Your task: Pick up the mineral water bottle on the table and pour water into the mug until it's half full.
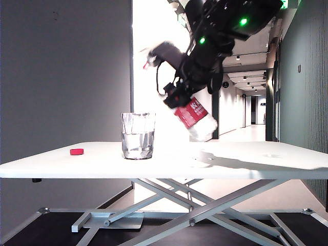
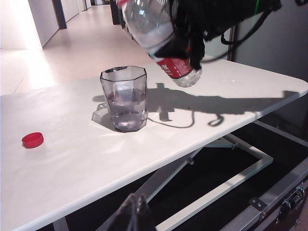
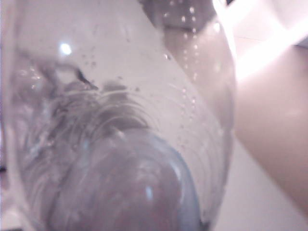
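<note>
The mineral water bottle [image 1: 192,114] hangs tilted above the table [image 1: 246,159], its red-ringed neck up and to the left and its base down and to the right. My right gripper [image 1: 178,92] is shut around the bottle's middle; the right wrist view shows only the bottle's clear wall [image 3: 120,120]. The mug [image 1: 138,136] stands on the table below and left of the bottle, with water [image 1: 138,144] in its lower half. No stream runs between them. In the left wrist view the bottle [image 2: 154,33] hangs above and to the right of the mug [image 2: 124,98]. My left gripper [image 2: 137,207] is shut and empty, a little higher than the table top.
A small red cap [image 1: 77,151] lies on the table left of the mug, also in the left wrist view as the cap [image 2: 32,140]. The table's scissor legs [image 1: 189,200] spread beneath. A corridor opens behind the table.
</note>
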Robot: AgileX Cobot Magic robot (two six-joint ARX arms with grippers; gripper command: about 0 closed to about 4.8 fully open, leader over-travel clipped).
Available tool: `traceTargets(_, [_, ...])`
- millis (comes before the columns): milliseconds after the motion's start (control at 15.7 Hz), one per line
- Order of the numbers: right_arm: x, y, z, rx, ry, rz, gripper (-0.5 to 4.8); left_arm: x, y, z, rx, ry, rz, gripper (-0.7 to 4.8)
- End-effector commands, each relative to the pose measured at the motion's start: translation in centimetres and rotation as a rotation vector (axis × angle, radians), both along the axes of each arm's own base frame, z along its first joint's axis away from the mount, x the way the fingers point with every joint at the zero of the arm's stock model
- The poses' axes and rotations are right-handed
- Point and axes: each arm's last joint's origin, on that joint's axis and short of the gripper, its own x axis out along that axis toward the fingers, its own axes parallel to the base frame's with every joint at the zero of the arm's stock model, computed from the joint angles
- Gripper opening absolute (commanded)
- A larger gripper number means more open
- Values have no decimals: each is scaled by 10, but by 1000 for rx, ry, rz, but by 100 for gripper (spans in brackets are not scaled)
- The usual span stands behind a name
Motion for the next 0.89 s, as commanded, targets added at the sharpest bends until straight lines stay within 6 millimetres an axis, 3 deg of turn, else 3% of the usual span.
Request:
traceTargets(64, [10,-20,19,299,42,66,211,0,0,1,5,-8,-4,-4])
traceTargets(383, [21,-74,8,527,-8,358,212,0,0,1,5,-8,-4,-4])
traceTargets(575, [17,-95,-10,544,-30,431,244,0,0,1,15,-14,-5,-4])
traceTargets(894, [18,-110,-42,663,-3,420,242,0,0,1,15,-13,-5,-4])
